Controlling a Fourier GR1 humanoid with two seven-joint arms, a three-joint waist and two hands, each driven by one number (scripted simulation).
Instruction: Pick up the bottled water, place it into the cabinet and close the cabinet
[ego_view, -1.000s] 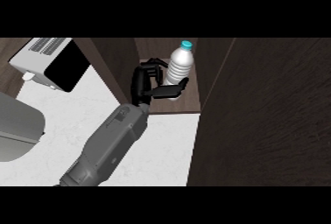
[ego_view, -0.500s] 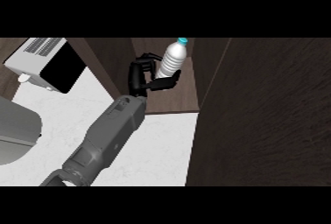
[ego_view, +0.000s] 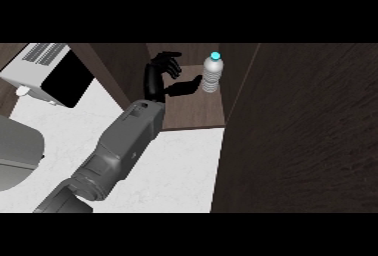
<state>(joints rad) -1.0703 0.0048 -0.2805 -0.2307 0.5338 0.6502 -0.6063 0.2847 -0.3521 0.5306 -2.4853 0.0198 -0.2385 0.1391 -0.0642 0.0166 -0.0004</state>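
Bottled water now stands alone on the cabinet shelf, the hand let go of it.

The dark wooden cabinet door (ego_view: 303, 130) fills the view's right side, standing open and walling off that flank of the cabinet (ego_view: 193, 112). The white marbled worktop (ego_view: 177, 170) spreads below, with a grey rounded appliance (ego_view: 15, 155) at the left edge and a white toaster oven (ego_view: 44, 75) at upper left. One grey forearm reaches up from the lower left into the cabinet; which arm it is cannot be told. Half a second ago its hand (ego_view: 164, 70) was wrapped round the bottle; now the fingers are spread apart, the thumb just beside the bottled water (ego_view: 212, 74), which stands upright on the shelf.
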